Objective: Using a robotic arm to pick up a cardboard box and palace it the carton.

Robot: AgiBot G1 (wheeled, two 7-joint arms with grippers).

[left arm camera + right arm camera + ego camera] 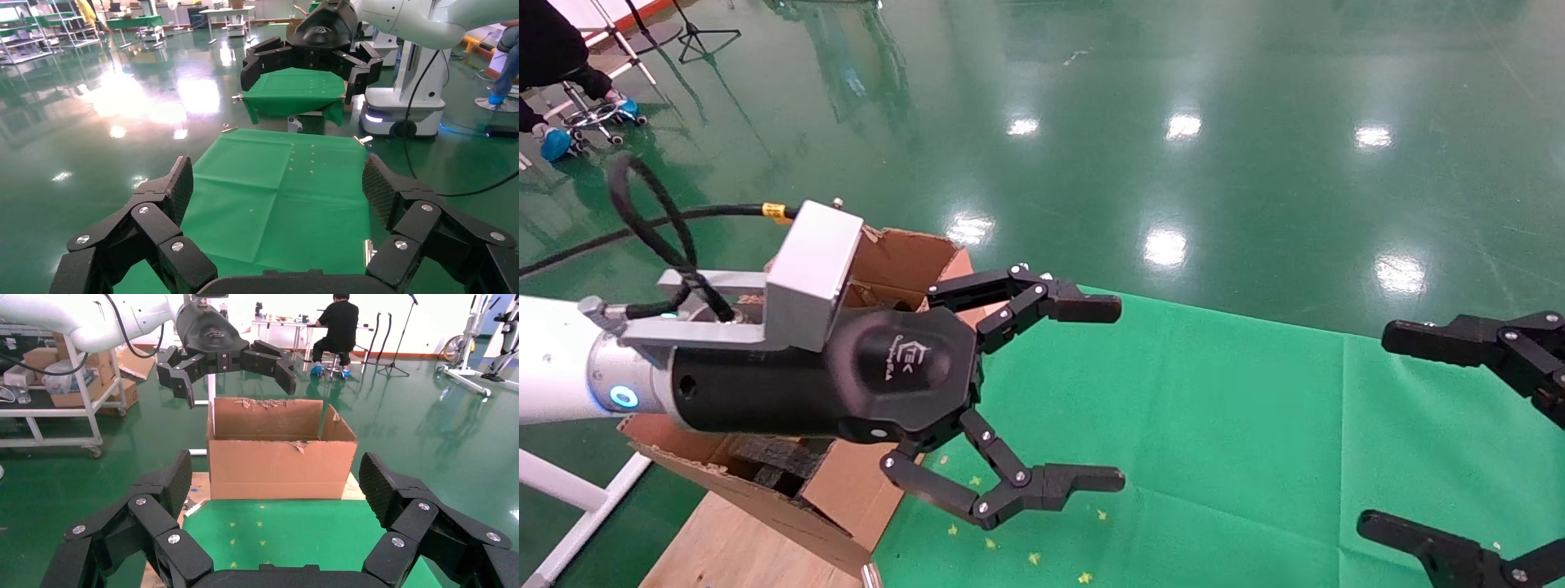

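My left gripper is open and empty, held in the air above the green cloth, just right of the carton. Its white-tubed arm comes in from the left with a silver bracket and black cable. The carton is large, brown and torn-flapped, with black foam inside; it also shows in the right wrist view. My right gripper is open and empty at the right edge, over the cloth. The small cardboard box is not in view in any frame.
The cloth-covered table stands on a glossy green floor. A wooden board lies under the carton. A person sits on a stool at the far left. A white cart with boxes stands beyond the carton.
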